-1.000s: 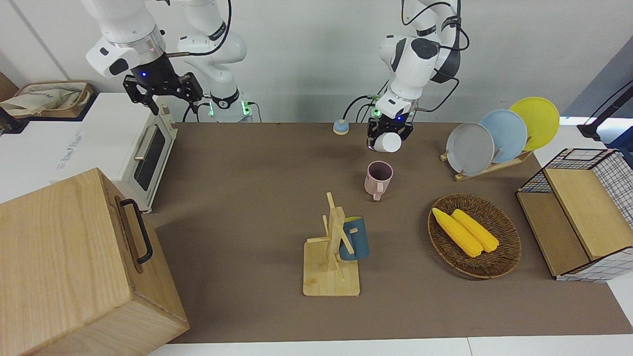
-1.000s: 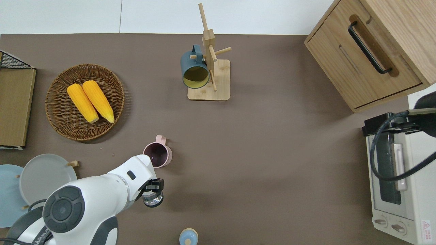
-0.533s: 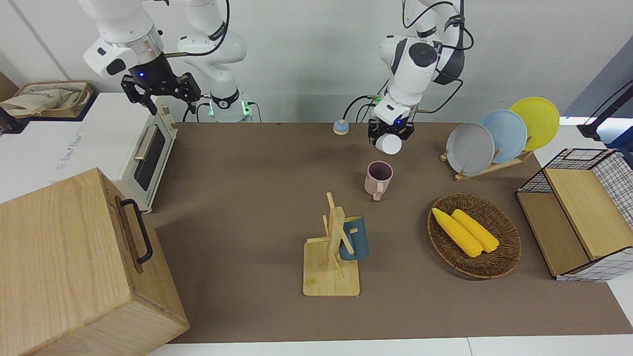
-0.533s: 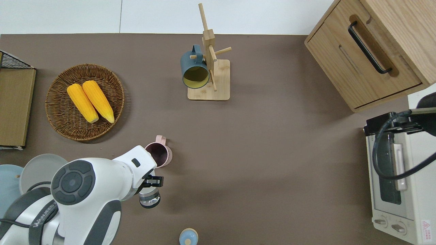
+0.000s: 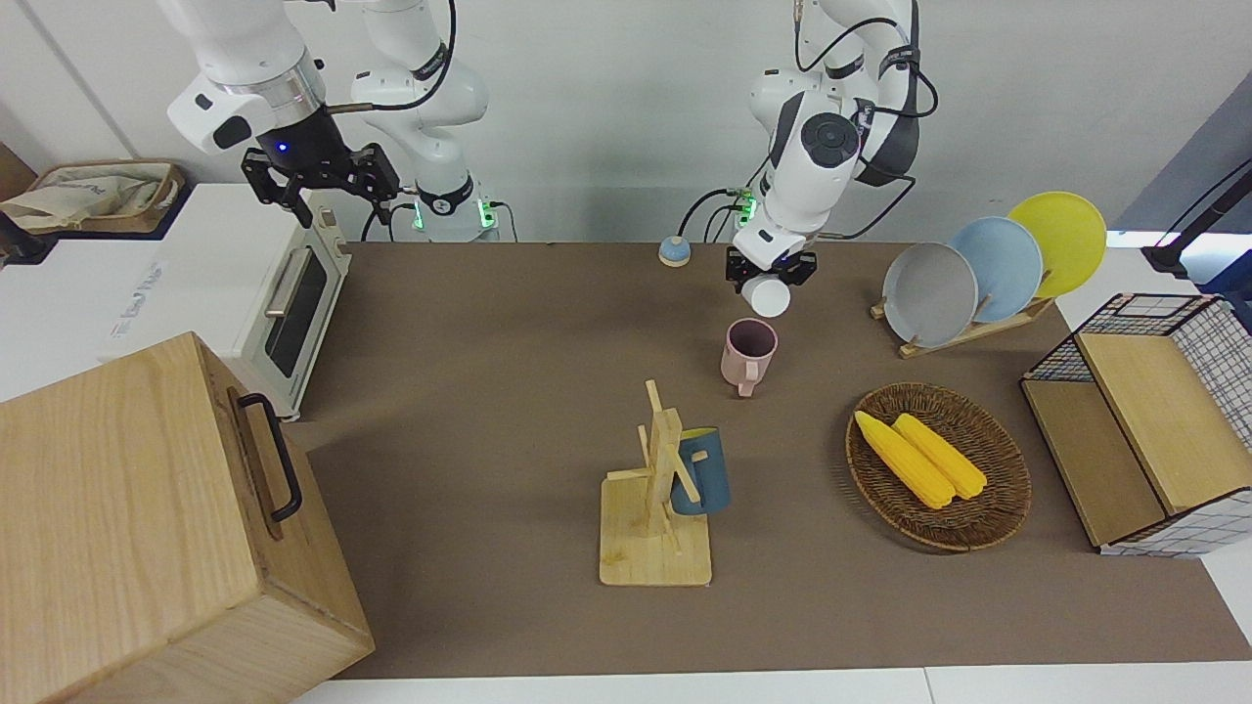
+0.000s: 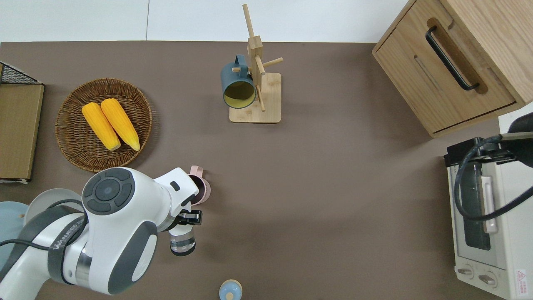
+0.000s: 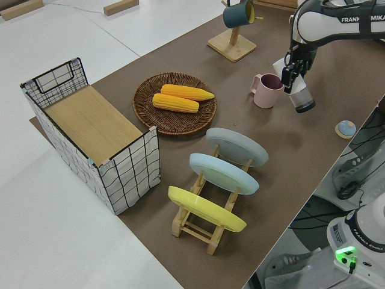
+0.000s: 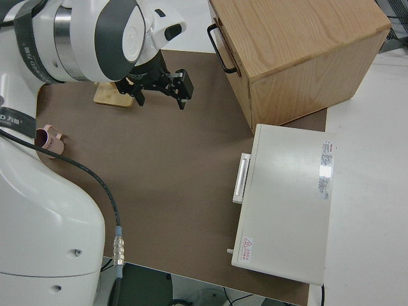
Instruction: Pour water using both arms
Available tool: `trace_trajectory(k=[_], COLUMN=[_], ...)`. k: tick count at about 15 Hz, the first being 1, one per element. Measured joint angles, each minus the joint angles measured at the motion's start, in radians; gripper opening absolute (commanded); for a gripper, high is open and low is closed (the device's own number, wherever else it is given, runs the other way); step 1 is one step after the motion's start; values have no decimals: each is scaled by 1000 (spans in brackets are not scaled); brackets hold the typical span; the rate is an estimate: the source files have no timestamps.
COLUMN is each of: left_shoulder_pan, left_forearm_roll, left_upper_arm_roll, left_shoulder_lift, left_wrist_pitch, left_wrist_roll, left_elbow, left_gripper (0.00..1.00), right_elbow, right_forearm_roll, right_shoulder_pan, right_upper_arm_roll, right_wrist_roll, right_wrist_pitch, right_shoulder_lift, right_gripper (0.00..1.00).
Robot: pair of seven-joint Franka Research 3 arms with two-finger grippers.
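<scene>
Left jaws clamp a tilted clear bottle (image 6: 182, 243); the arm hides part of pink mug (image 6: 202, 192); right jaws open, parked

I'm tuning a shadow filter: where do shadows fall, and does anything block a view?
Front view: soft shadow under the wooden box. Overhead view: the left arm hides part of the pink mug. Right side view: the right arm fills the corner.

The left gripper (image 7: 294, 81) holds a tilted clear bottle (image 7: 300, 96) just beside the pink mug (image 7: 267, 91)
</scene>
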Motion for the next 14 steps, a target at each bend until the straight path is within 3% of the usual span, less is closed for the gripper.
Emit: trace_trajectory(k=[9, 14], left_shoulder_pan=[0, 0], left_forearm_roll=[4, 14], left_upper_arm_roll=[-1, -1], left_shoulder_lift=[52, 97], left_wrist_pitch=[-47, -149], left_wrist_roll=[-1, -1], left_elbow=[30, 103], left_gripper=[0, 0], right_elbow=[0, 0], right_forearm_roll=[0, 0], right_shoulder_pan=[0, 0], right_upper_arm_roll=[1, 2], right_wrist_roll=[0, 0], right_wrist_pitch=[0, 0], right_shoulder_lift=[0, 0], right_gripper=[987, 987])
